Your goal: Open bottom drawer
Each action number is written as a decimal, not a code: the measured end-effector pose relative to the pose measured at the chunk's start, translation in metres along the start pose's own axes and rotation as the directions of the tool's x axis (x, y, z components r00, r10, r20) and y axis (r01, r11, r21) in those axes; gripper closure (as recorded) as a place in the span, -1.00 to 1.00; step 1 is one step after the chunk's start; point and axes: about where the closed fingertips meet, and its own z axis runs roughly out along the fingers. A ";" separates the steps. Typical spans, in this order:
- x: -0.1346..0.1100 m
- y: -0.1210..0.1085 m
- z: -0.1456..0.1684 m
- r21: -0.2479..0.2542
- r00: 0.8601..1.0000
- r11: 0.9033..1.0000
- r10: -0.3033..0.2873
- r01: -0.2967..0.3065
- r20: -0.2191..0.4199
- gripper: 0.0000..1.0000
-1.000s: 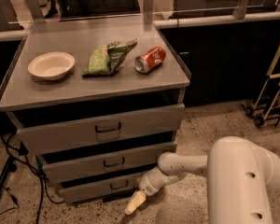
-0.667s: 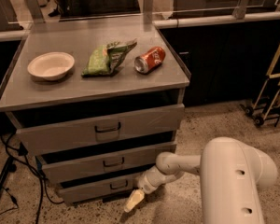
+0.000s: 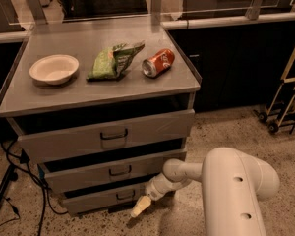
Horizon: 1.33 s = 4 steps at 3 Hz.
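Observation:
The bottom drawer (image 3: 101,198) is the lowest and shortest of three grey metal fronts, with a small dark wire handle (image 3: 125,195) at its centre. It stands slightly out from the cabinet. My white arm (image 3: 236,191) reaches in from the lower right. My gripper (image 3: 139,208) hangs low in front of the drawer's right part, just right of and below the handle, pointing down at the floor.
Middle drawer (image 3: 113,171) and top drawer (image 3: 108,134) sit above. On the cabinet top (image 3: 64,95) are a white bowl (image 3: 54,68), a green chip bag (image 3: 115,60) and a red soda can (image 3: 159,62). Cables (image 3: 10,181) lie at the left; a cart (image 3: 285,97) stands at the right.
The arm's big white link has shifted a little left. The gripper stays at the bottom drawer's right front. The drawers look unmoved.

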 end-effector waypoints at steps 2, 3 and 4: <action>-0.006 -0.012 -0.002 0.069 0.999 0.997 0.025 -0.028 0.037 -1.00; -0.010 -0.022 -0.002 0.097 0.998 0.995 0.026 -0.031 0.049 -1.00; -0.008 -0.031 0.001 0.115 0.998 0.993 0.031 -0.037 0.051 -1.00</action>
